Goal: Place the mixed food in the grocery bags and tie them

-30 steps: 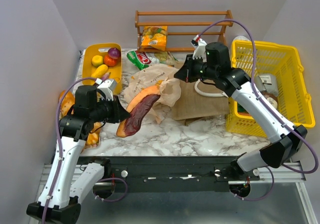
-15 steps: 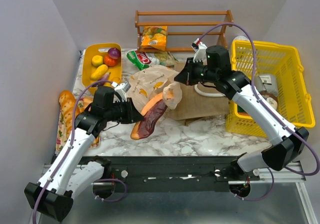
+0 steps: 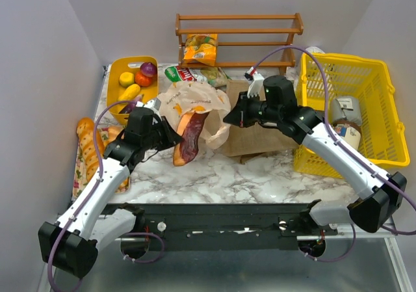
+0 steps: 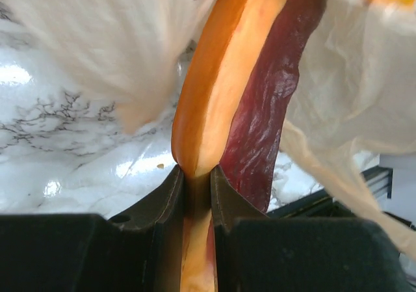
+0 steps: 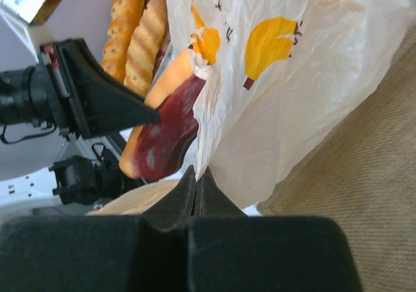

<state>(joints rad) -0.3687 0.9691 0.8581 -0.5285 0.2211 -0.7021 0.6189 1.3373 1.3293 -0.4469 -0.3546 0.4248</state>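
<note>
Left pincer (image 4: 195,175) clamps the orange-and-maroon food packet (image 4: 221,90) by its near edge, tip in the peach plastic bag (image 5: 286,110) mouth above the worktop (image 3: 221,175). Right pincer (image 5: 197,178) pinches the bag's rim (thin, probably tear-prone).

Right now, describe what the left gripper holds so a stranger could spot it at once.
On the marble table, find the pale plastic bag with yellow prints. The strip slants from the left gripper to the bag's open edge. Nothing else nearby is long, flat, orange beside glossy maroon.
</note>
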